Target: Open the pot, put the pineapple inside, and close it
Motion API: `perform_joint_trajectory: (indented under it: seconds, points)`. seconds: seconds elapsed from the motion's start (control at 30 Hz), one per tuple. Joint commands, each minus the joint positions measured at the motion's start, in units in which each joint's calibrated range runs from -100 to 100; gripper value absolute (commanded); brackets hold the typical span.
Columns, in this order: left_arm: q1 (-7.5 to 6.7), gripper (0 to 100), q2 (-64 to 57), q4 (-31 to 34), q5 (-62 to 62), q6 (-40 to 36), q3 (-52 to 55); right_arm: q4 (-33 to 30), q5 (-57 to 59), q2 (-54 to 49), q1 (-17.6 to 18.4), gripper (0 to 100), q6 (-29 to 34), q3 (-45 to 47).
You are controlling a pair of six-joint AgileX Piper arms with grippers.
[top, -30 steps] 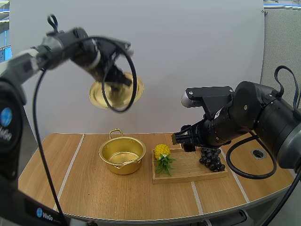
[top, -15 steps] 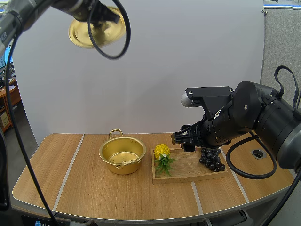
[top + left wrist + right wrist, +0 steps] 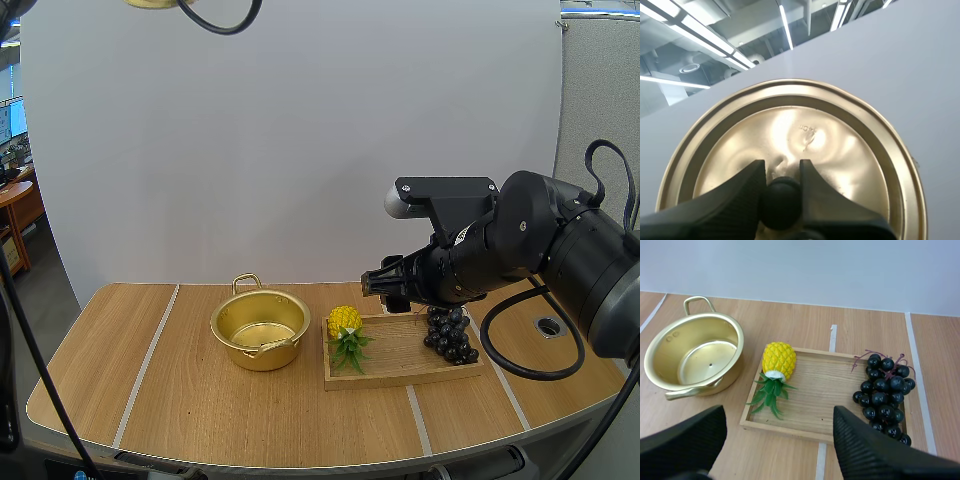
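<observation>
Pineapple [image 3: 778, 360] probably light, stiff (grip yellow body, not leaves); right gripper [image 3: 779, 432] hovering spread nearby; left gripper [image 3: 781, 172] pinching lid [image 3: 840, 150].

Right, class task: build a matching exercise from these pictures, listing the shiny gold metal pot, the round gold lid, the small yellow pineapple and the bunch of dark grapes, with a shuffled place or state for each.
Column 1
1. gold metal pot
2. round gold lid
3. yellow pineapple
4. bunch of dark grapes

Column 2
a. on the wooden tray's end away from the pot
b. pinched by its black knob in the left gripper
c. open and empty on the table
d. lying on the tray's end beside the pot

Pairs: 1-c; 2-b; 3-d; 4-a
</observation>
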Motion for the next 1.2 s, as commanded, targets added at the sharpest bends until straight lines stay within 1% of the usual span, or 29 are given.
perform_joint_trajectory:
  seconds: [0.0, 0.13, 0.23, 0.37, 0.6, 0.83, 1.17]
  points:
    - [-0.11, 0, -1.14, 0.4, -6.23, -0.71, -1.45, 3.45, -3.26, 2.29, -0.2, 100, -2.68, -1.32]
    - [-0.11, 0, -1.62, 0.4, -6.23, -0.71, -1.44, 4.41, -3.26, 6.82, -0.2, 100, -3.61, -4.15]
    - [-0.11, 0, -1.62, 0.4, -6.23, -0.71, -1.44, 4.59, -3.96, 11.35, -0.2, 100, -3.72, -7.41]
    - [-0.11, 0, -1.62, 0.4, -6.23, -0.71, -1.44, 5.66, -3.93, 18.21, 0.12, 100, -5.47, -11.06]
    - [-0.11, 0, -1.62, 0.4, -6.23, -0.71, -1.44, 6.74, -6.92, 28.44, 2.57, 100, -6.18, -15.09]
    - [-0.11, 0, -1.62, 0.4, -6.23, -0.71, -1.44, 6.74, -8.72, 35.14, 4.78, 100, -5.05, -17.42]
    - [-0.11, 0, -1.62, 0.4, -6.23, -0.71, -1.44, 5.75, -15.85, 43.1, 4.86, 100, -4.32, -17.42]
